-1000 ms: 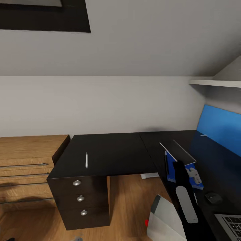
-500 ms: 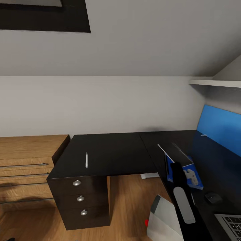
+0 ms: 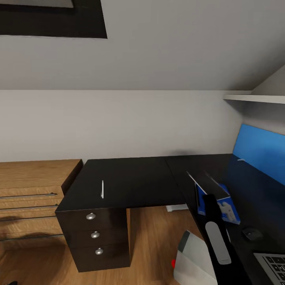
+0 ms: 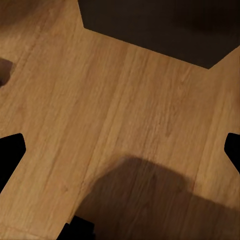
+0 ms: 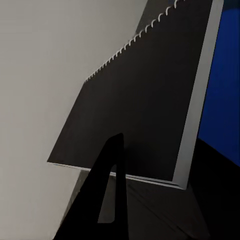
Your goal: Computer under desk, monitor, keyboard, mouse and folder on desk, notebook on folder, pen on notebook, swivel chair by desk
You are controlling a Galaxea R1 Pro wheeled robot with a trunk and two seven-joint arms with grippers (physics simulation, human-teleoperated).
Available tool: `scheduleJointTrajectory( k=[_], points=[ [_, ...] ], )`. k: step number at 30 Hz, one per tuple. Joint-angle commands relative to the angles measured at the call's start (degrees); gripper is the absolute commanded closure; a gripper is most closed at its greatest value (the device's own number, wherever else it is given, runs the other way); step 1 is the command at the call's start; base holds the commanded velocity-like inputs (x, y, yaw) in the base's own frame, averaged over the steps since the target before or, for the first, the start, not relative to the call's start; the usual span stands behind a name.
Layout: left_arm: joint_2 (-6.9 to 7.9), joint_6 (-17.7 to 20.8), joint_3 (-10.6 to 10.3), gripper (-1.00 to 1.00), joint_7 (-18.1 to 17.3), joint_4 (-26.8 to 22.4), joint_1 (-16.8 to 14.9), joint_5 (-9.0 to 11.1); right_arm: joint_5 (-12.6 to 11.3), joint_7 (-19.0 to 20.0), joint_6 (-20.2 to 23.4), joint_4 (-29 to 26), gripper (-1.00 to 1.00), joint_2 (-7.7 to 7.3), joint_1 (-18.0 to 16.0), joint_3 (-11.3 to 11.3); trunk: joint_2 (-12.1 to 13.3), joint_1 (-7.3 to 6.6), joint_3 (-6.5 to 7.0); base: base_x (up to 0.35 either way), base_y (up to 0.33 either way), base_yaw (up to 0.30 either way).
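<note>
1. Your right gripper (image 3: pixel 226 209) is clamped on the edge of the notebook (image 3: pixel 209 183), carrying it tilted above the folder (image 3: pixel 233 215). The tilt follows from an edge grasp; level it before release.
2. The folder lies flat on the desk (image 3: pixel 130 182), just beside the mouse (image 3: pixel 252 233), with the keyboard (image 3: pixel 273 265) nearer you. It serves as the base of the stack.
3. The pen (image 3: pixel 102 189) lies on the desk's far wing above the drawers, well apart from the stack. It goes on last.
4. The computer (image 3: pixel 196 257) sits on the floor at the desk's edge.
5. Your left wrist view faces wooden floor (image 4: pixel 120 115); that pincer's opening cannot be told.
</note>
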Motion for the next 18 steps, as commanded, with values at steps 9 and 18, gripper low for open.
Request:
scheduleJointTrajectory(
  k=[9,18],
  points=[
    [-0.01,0.1,-0.8,-1.00,0.4,0.0,0.0,0.4,-0.3,-8.0,-1.3,2.8,1.00,-4.54,-0.5,-0.1,0.0,0.00,-0.06,0.000,0.000,0.000],
    [-0.01,0.1,-1.1,-1.00,0.4,0.0,0.0,0.4,4.9,-8.5,-1.4,6.0,1.00,-4.89,-0.8,0.0,0.0,0.00,-0.06,0.000,0.000,0.000]
  ],
)
